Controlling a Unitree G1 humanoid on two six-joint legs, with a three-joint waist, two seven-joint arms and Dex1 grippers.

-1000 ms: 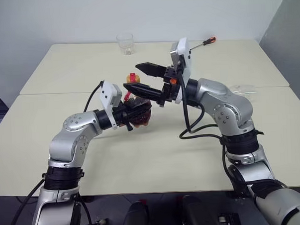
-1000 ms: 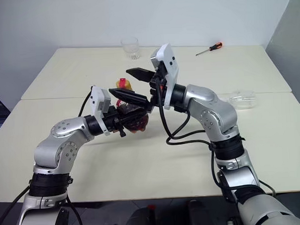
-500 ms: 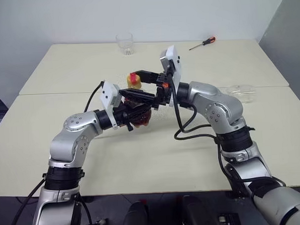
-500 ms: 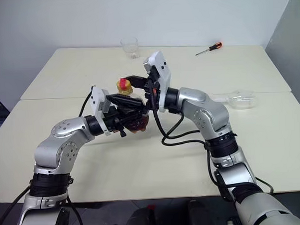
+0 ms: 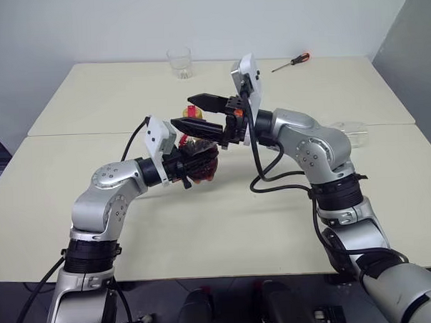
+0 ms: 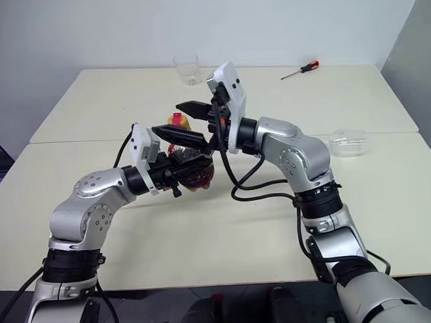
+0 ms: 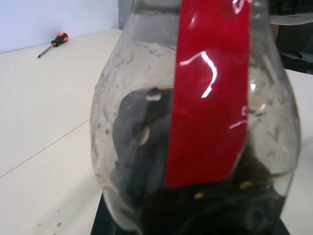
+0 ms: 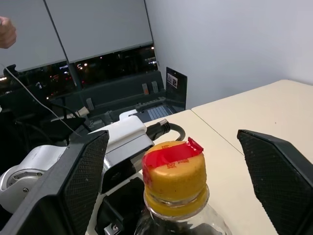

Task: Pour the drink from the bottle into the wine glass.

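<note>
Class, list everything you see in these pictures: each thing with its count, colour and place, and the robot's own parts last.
Bottle: one, clear with red label, held above the table's middle.
Cap: one, yellow with red tape, on the bottle.
Drink: dark brown-red, in the bottle's base.
Tumbler: one, clear, far edge.
Screwdriver: one, orange-and-black handle, far right.
Wine glass: one, clear, lying at the right side.
Table: cream.
Left tool: shut on the bottle.
Right tool: open, fingers either side of the cap.

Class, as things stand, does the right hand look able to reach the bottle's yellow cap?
Probably yes: the right hand is open with the yellow cap between its fingers, nothing blocking.
</note>
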